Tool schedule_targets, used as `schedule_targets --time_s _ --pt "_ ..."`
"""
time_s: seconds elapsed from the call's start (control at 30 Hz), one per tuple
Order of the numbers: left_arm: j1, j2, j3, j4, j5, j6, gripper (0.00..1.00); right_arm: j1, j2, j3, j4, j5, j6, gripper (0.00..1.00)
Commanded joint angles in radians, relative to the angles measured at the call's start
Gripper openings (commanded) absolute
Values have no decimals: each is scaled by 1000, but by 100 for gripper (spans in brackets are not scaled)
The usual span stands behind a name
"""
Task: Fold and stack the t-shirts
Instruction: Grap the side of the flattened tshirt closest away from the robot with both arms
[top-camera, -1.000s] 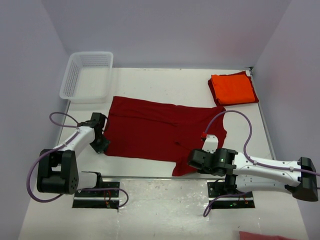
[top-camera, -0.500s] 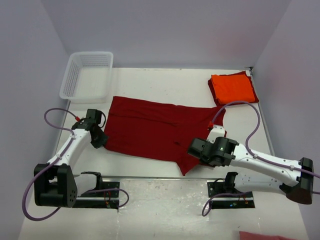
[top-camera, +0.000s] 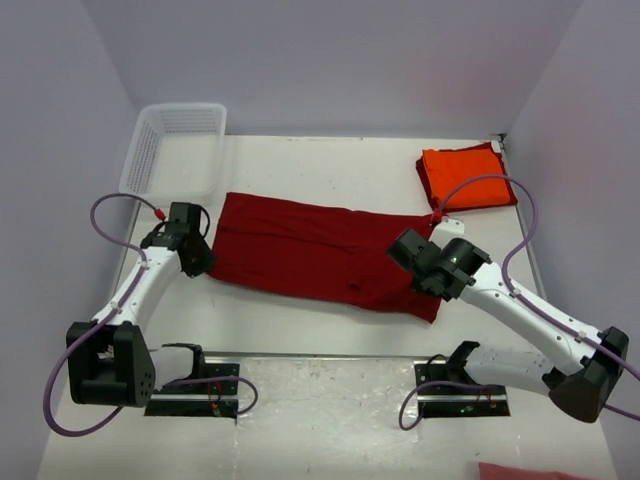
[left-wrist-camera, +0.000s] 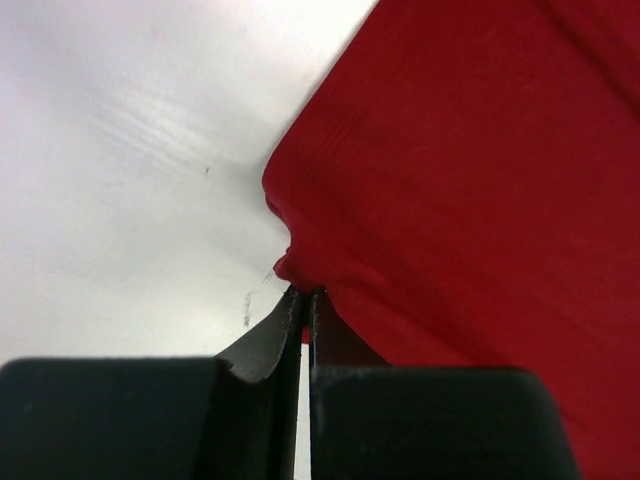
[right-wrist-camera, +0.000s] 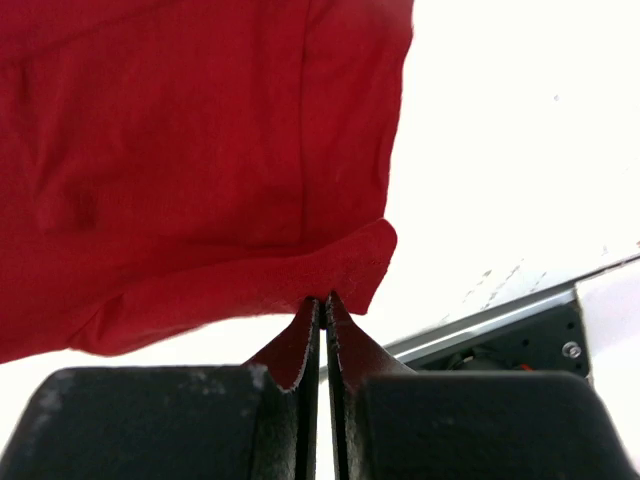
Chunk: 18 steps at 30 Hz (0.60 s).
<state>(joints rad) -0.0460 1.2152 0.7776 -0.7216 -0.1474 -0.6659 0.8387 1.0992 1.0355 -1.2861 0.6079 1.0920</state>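
The dark crimson t-shirt (top-camera: 315, 258) lies across the middle of the table as a long band with its near edge turned up and over. My left gripper (top-camera: 203, 256) is shut on its left corner, seen pinched in the left wrist view (left-wrist-camera: 306, 292) with the cloth (left-wrist-camera: 470, 180) spreading right. My right gripper (top-camera: 413, 252) is shut on its right edge; the right wrist view (right-wrist-camera: 324, 297) shows the cloth (right-wrist-camera: 200, 150) held above the table. The bright orange t-shirt (top-camera: 466, 177) lies folded at the back right.
A white mesh basket (top-camera: 176, 150) stands at the back left. The table's near metal edge (right-wrist-camera: 500, 315) and the arm bases run along the front. A bit of red cloth (top-camera: 530, 471) shows at the bottom right corner.
Both grippers have moved away from the near edge toward the back, carrying the crimson shirt's near edge with them. The shirt now looks narrower front to back.
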Motion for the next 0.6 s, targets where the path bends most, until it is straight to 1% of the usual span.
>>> schedule_targets --time_s 0.0,0.1,0.2,0.43,0.57 --pt "8 -2 94 63 -27 77 0 -68 24 69 40 50 -125 0" --pt "8 24 153 76 -41 100 0 -151 56 98 89 30 -223 0" --pt "6 67 212 85 -24 111 0 -196 102 112 125 15 -270 0" --pt "-6 182 275 125 -15 129 0 -263 188 138 200 -13 -353 0" --pt "-31 233 305 132 -52 141 0 -308 228 161 229 -20 -394 0"
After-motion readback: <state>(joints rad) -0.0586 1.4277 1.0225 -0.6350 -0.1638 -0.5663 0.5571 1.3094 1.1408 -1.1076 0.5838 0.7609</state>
